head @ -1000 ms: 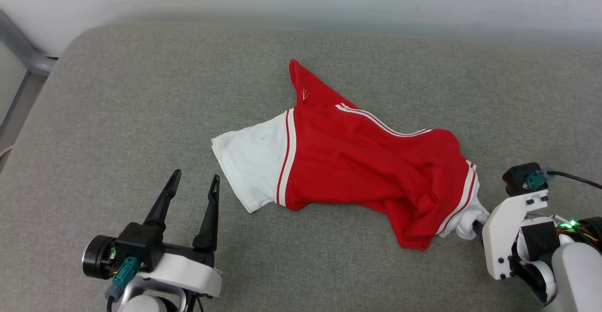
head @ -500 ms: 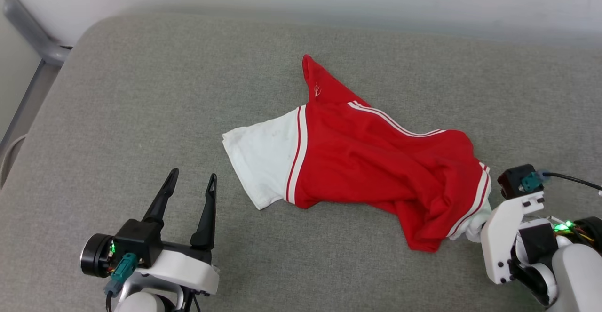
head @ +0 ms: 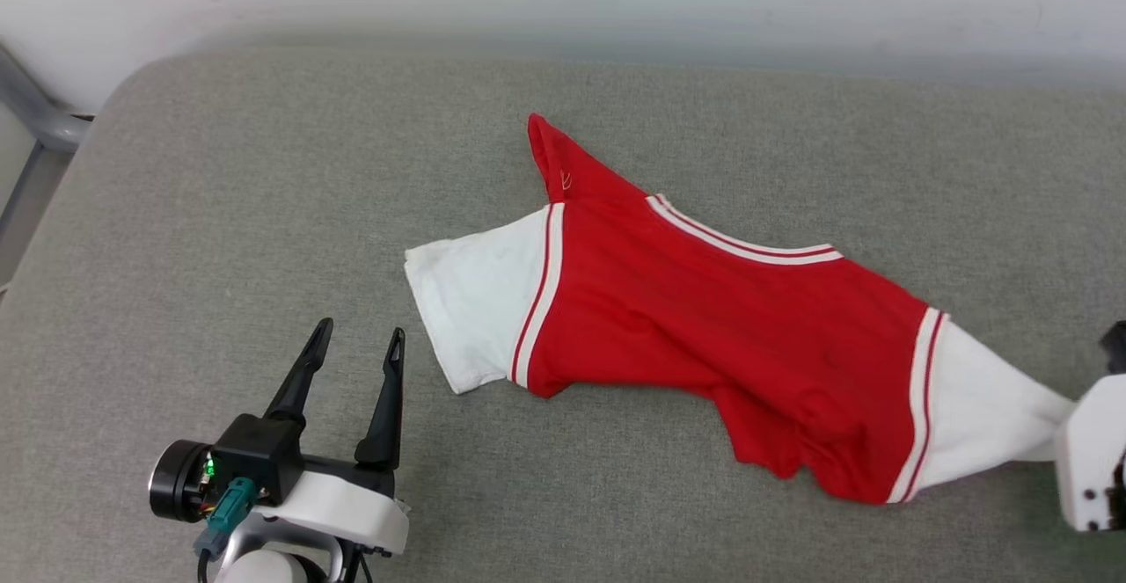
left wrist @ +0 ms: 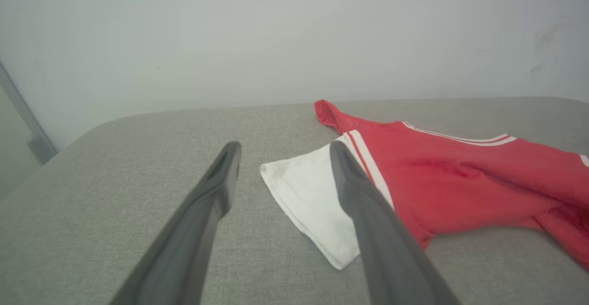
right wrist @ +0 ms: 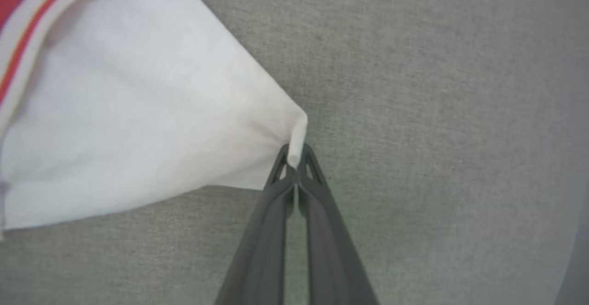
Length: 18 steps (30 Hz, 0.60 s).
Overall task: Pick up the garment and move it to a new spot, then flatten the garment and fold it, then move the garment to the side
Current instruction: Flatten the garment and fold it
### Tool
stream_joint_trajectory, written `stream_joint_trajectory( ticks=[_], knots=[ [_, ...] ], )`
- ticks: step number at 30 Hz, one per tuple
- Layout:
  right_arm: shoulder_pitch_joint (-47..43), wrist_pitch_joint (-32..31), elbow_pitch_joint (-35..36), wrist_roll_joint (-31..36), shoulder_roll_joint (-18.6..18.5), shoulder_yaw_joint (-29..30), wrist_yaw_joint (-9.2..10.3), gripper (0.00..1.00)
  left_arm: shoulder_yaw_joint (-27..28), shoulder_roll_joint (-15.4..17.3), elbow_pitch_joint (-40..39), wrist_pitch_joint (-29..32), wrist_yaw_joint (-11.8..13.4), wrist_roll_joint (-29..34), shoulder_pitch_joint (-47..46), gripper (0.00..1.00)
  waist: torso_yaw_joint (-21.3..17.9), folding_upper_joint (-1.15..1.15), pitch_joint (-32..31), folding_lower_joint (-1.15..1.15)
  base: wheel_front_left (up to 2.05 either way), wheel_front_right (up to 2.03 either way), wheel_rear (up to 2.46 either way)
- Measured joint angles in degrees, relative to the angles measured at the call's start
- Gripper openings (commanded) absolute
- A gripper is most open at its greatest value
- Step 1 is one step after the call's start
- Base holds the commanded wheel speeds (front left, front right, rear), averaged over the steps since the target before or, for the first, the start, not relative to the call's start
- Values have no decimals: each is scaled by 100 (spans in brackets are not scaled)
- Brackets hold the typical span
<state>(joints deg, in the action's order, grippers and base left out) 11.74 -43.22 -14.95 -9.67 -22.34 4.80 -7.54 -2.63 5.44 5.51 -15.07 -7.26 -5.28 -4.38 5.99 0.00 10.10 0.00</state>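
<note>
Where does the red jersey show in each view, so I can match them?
Head view: the garment lies from centre to right edge.
Left wrist view: garment, centre to right edge.
Right wrist view: its white sleeve, upper left, pinched by the right gripper.
Shared landmark: the grey cushion beneath it.

Thin matt cloth, softly creased, for the garment (head: pixel 704 302); coarse grey woven fabric, matt, for the surface (head: pixel 220 214); smooth dark plastic, faintly shiny, for the left pincer (head: pixel 362 330).
</note>
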Motion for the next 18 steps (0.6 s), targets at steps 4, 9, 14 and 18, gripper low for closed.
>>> stream_joint_trajectory(
  ticks=[4, 9, 14, 18],
  knots=[
    [192, 178, -160, 112, -123, 215, 0, 0, 15, 4, -11, 0, -8, 1, -52, 100, -16, 0, 126, 0, 0, 0, 0],
    [367, 489, -427, 193, -89, 307, 0, 100, 25, 13, 35, 0, -10, 0, -109, 100, -13, 0, 207, 0, 0, 0, 0],
    [556, 951, -480, 323, 45, 320, 0, 100, 79, 15, 77, 0, -14, 0, -125, 100, -82, 0, 141, 0, 0, 0, 0],
    [617, 1550, -452, 301, 259, 466, 1, 100, 142, 14, 68, 0, -14, -20, -123, 100, -172, 0, -11, 0, 0, 0, 0]
  ],
)
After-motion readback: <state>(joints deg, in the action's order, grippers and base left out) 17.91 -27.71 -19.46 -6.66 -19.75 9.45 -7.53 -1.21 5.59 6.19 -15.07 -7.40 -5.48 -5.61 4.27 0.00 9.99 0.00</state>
